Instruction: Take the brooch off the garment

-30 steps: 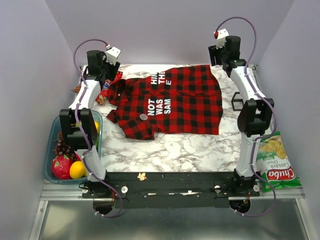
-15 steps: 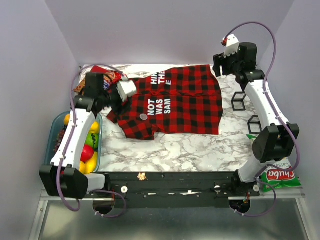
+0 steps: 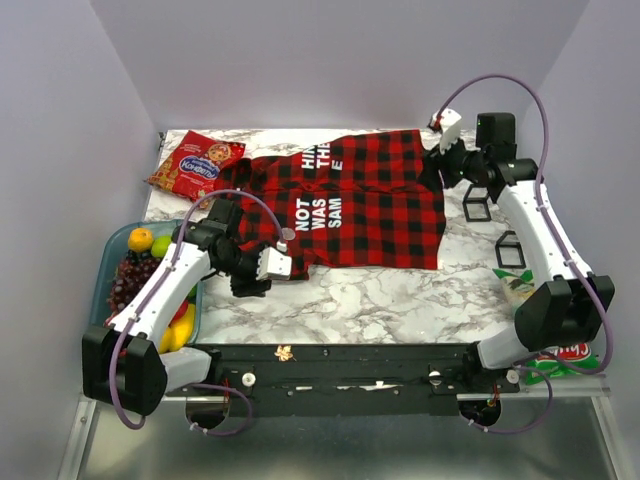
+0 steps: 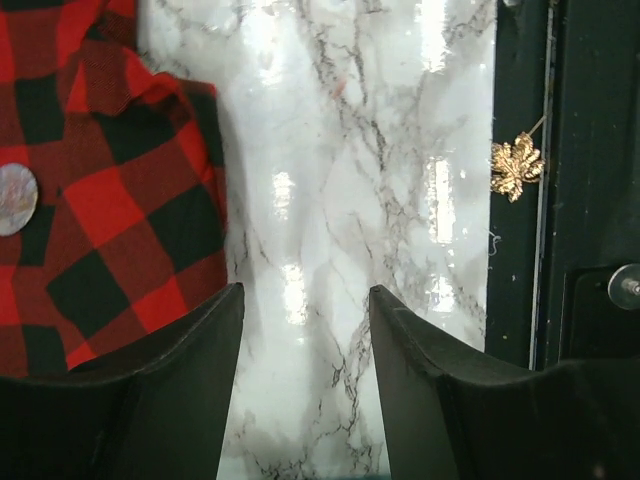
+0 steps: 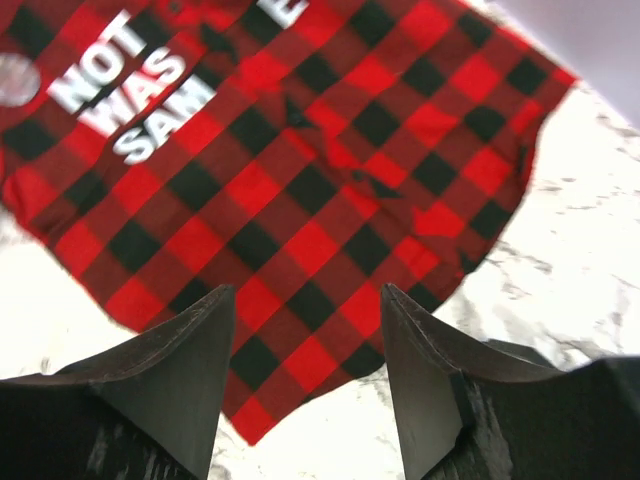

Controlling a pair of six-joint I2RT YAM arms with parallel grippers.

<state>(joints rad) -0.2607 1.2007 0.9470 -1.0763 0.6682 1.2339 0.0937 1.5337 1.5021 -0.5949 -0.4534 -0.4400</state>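
The garment [image 3: 345,200], a red-and-black checked shirt with white letters, lies flat on the marble table. The brooch [image 3: 287,233], a small silvery disc, sits on it near the front left hem. It also shows in the left wrist view [image 4: 14,200] and in the right wrist view [image 5: 12,78]. My left gripper [image 3: 258,280] is open and empty over bare marble [image 4: 305,290], just in front of the hem and short of the brooch. My right gripper [image 3: 434,168] is open and empty above the shirt's far right part [image 5: 307,290].
A red snack packet [image 3: 198,163] lies at the back left. A blue bin [image 3: 108,262] of fruit stands at the left edge. Two black wire cubes [image 3: 477,203] stand right of the shirt. A green chips bag [image 3: 548,352] lies front right. A gold leaf [image 4: 516,165] rests on the black front rail.
My left arm has swung from the back left corner to the front of the shirt's hem near the brooch. My right gripper has come forward toward the shirt's far right corner.
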